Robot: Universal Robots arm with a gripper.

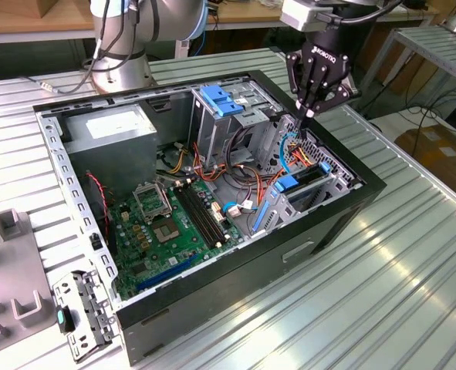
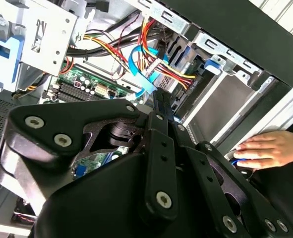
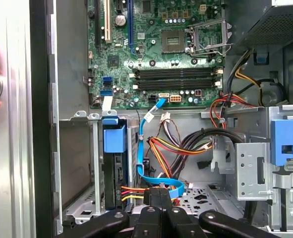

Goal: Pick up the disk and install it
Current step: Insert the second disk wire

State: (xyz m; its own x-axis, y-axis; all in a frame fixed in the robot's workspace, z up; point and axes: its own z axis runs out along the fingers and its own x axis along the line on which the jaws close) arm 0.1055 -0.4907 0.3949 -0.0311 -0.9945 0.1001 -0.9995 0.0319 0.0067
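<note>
**Q:** Where did the disk sit, and what was the gripper doing?

**Op:** I logged the disk [image 1: 309, 178] right of centre in the exterior view. It stood on edge in a slot of the grey drive cage [image 1: 337, 183], with its blue rail end facing the board. The gripper [image 1: 308, 114] hung above it in the upper right of that frame. Its black fingers were pressed together to a narrow point, with the tips down among the cabling. I could not tell whether they nipped a wire.

**Q:** How did you judge its handling?

**Op:** Stiff, dense for its size and shock-sensitive, by my estimate. The dark metal faces would be slick, and the plastic rails give a little. I'd take it by the two long edges or rails and stay off the connector end. In the first wrist view the disk [image 3: 117, 171] showed only as a thin dark slab under its blue cap.

**Q:** Materials nearby?

**Op:**
- The cage was stamped sheet steel, matte grey and perforated.
- The flat blue data cable [image 3: 140, 148] was ribbon-smooth and limp.
- The red, yellow and orange wires [image 3: 131, 191] were loose and easy to snag.
- The motherboard [image 1: 173, 223] was glossy green and studded with parts.
- The case [image 1: 343, 220] was black painted metal.
- It rested on a ribbed aluminium table [image 1: 390, 293].

**Q:** Anything else?

**Op:** A person's hand [image 2: 267, 148] rested on a dark object beside the case.
</note>
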